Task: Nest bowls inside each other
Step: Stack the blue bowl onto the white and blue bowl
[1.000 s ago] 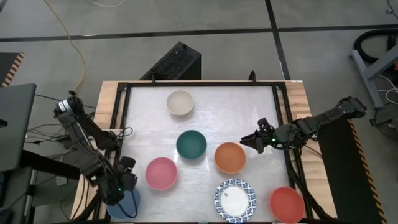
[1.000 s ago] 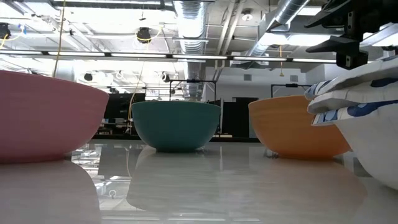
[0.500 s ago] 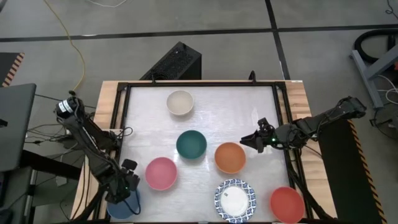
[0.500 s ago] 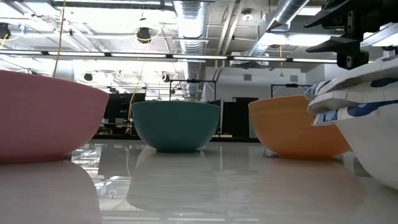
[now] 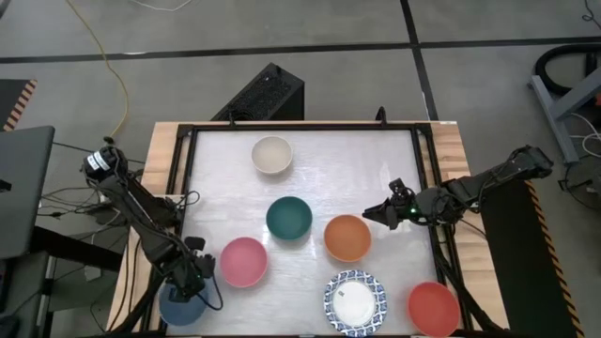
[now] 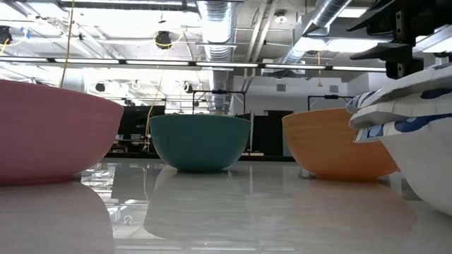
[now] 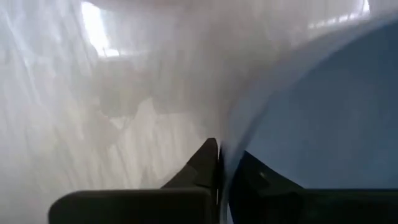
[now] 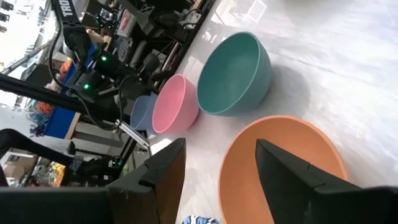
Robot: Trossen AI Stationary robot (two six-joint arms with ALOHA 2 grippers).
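Observation:
The blue bowl (image 5: 177, 307) sits at the table's near left corner, with my left gripper (image 5: 194, 280) down on its rim, pointing steeply down and shut on it. On the table rest the pink bowl (image 5: 243, 261), the dark green bowl (image 5: 288, 218), the orange bowl (image 5: 346, 238), the cream bowl (image 5: 272, 155), a white bowl with a blue-patterned rim (image 5: 355, 300) and the red bowl (image 5: 433, 308). My right gripper (image 5: 371, 214) hangs open in the air just right of the orange bowl (image 8: 245, 186), touching nothing. My left gripper pinches the blue bowl's rim (image 7: 231, 134) between its two fingers. One finger (image 7: 202, 165) is outside the wall and the other is inside the bowl. The fingers come from above, pointing steeply down. Whether the bowl is off the table I cannot tell.
A black frame (image 5: 183, 169) runs round the white tabletop. Bare surface lies across the far half around the cream bowl. In the low view the pink bowl (image 6: 49, 134), the green bowl (image 6: 200, 141) and the orange bowl (image 6: 332, 144) stand in a row.
My left gripper has come down onto the blue bowl at the near left corner and has rolled a little on the way. The bowls on the table and my right gripper have stayed where they were.

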